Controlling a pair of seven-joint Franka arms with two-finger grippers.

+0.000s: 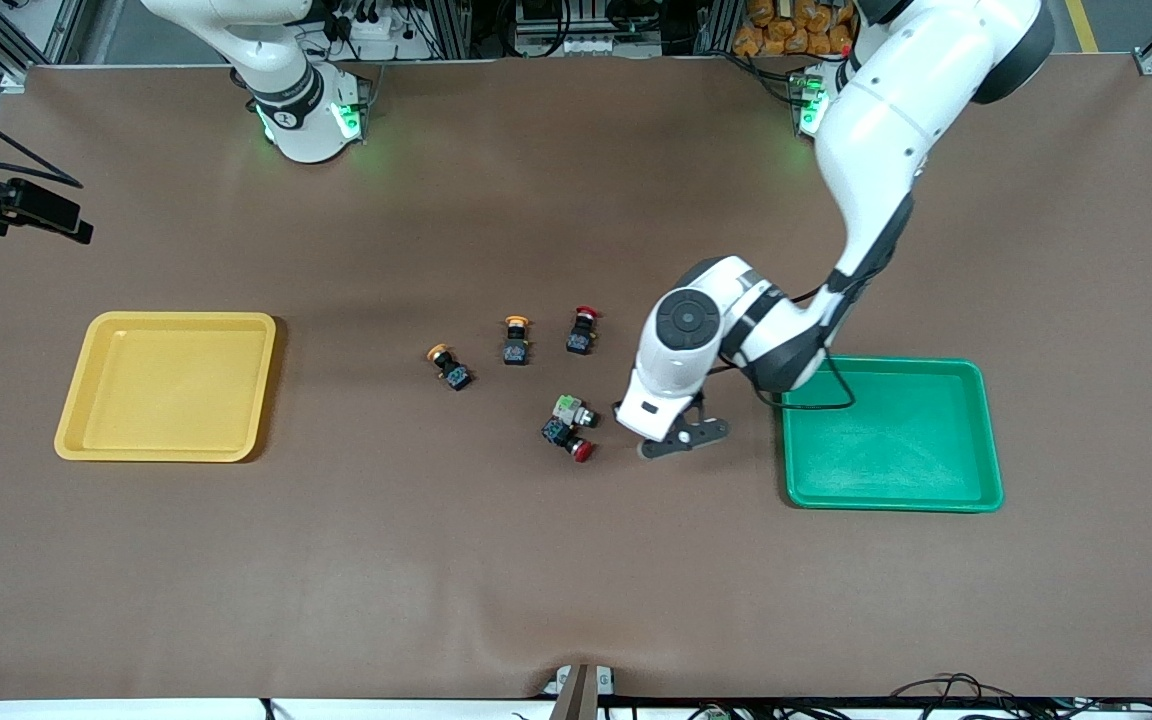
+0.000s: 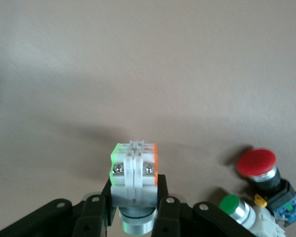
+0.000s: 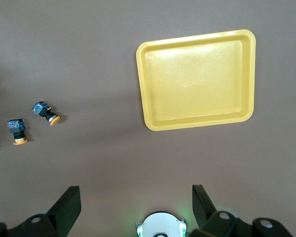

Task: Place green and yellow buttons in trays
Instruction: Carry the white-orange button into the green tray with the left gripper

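— So, what does the left gripper (image 2: 133,210) have?

— Its black jaws are clenched on a whitish-silver button (image 2: 133,177), a blocky ribbed plastic body with two screws and a round metal collar. It sits low over the brown matte tabletop (image 1: 536,580), between the green tray (image 1: 976,440) and the cluster of switches.

— And just beside the jaws?

— A second silver button with a glossy light-green cap (image 2: 230,204), touching a black red-capped switch (image 2: 259,165) with a blue base.

— The yellow ones?

— Two black-bodied buttons lie well apart from those jaws, toward the right arm's end: one orange-yellow cap (image 1: 516,338) beside another red-capped switch (image 1: 582,330), the other yellow button (image 1: 449,365) tilted.

— The trays?

— Both are smooth shallow plastic with rounded corners and raised rims. The yellow tray (image 3: 153,98) lies under the right gripper (image 3: 138,207), whose jaws hang spread wide, holding nothing, high above the tabletop.
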